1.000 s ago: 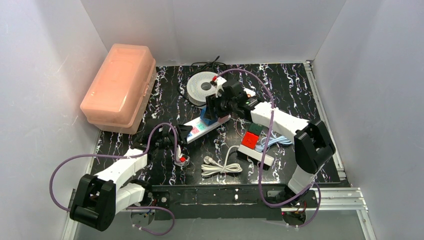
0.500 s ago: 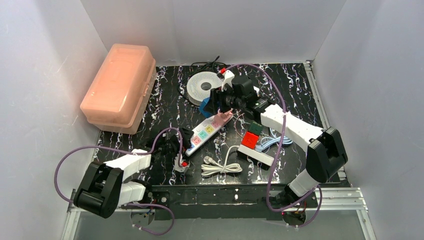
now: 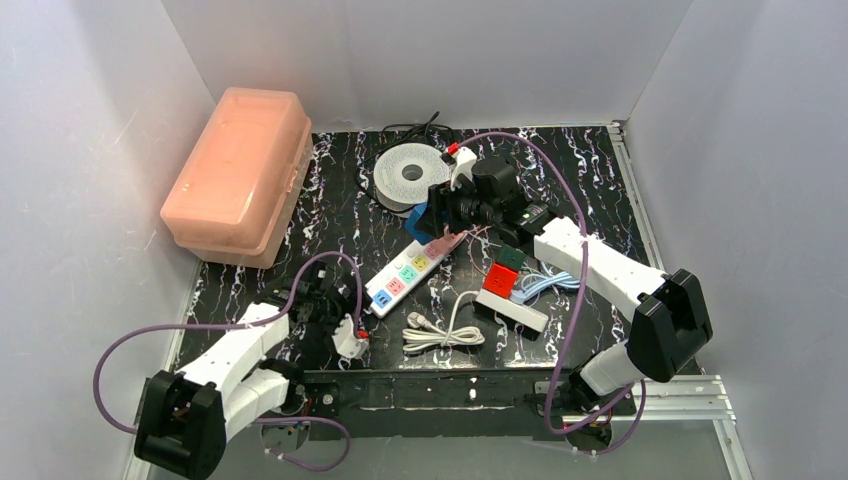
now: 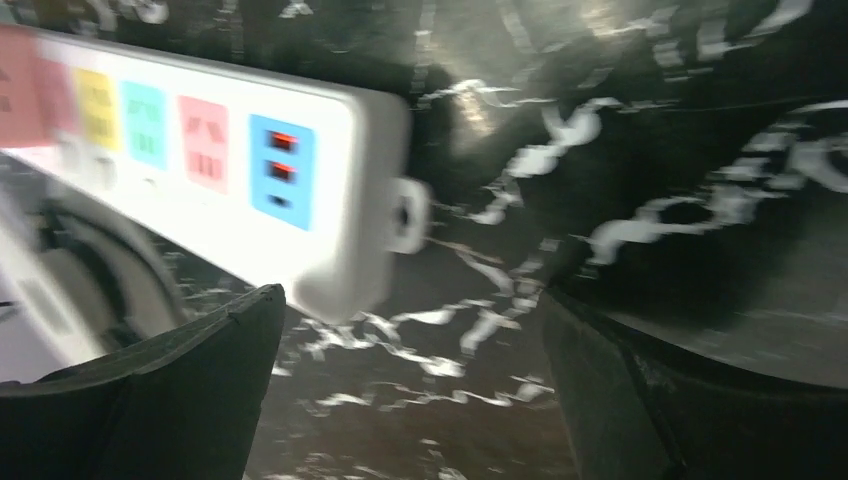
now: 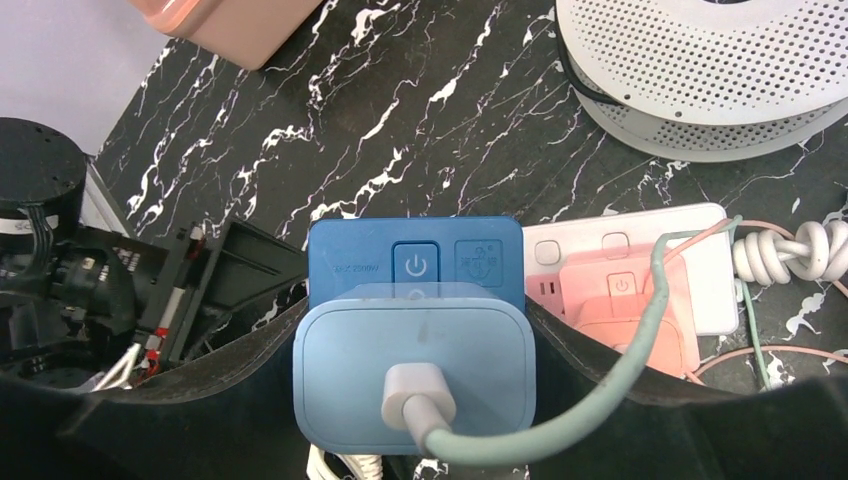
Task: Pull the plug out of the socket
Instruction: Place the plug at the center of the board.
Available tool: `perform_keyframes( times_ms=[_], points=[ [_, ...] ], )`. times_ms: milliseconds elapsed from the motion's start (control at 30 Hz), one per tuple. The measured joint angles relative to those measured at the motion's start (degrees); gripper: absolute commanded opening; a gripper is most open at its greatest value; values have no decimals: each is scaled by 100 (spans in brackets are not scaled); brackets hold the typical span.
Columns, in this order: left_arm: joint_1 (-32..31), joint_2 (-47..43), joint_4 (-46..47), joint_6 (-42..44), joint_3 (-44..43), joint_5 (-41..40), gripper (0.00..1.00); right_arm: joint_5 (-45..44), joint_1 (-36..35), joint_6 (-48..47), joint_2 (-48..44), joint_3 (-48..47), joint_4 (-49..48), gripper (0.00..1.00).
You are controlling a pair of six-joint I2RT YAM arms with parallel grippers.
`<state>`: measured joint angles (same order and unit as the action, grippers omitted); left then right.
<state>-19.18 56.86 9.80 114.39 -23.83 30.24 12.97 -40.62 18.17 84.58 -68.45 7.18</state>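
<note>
Left wrist view shows my left gripper (image 4: 412, 300) spread wide on nothing, with the end of the strip (image 4: 250, 180) just ahead, untouched. Farther out, my right gripper (image 5: 415, 345) pinches the blue plug (image 5: 350, 350) at the far end of the strip. Whether its pins are free I cannot tell. If not, nothing holds the strip, so pulling may drag it along, and the cord (image 5: 600, 385) may snag. The spool (image 5: 700, 60) stands close behind; open room is upward and to the left.

"Where's the left arm (image 3: 240, 345)?"
"Low over the table's near-left part. The left gripper (image 4: 410, 340) has its jaws spread wide, with nothing between them."
"And the right arm (image 3: 590, 260)?"
"Stretched toward the far edge. The right gripper (image 5: 420, 365) has its jaws clamped on the plug (image 5: 450, 340)."
</note>
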Motion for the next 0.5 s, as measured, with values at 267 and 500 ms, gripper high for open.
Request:
perform_keyframes(
  times_ms=[267, 500],
  points=[
    [328, -334, -2861, -1554, -1427, -402, 98, -17, -28, -103, -85, 0, 282, 1],
    [660, 83, -4094, -5274, -4006, -153, 98, 4, -507, -544, -173, -249, 938, 1]
  ],
)
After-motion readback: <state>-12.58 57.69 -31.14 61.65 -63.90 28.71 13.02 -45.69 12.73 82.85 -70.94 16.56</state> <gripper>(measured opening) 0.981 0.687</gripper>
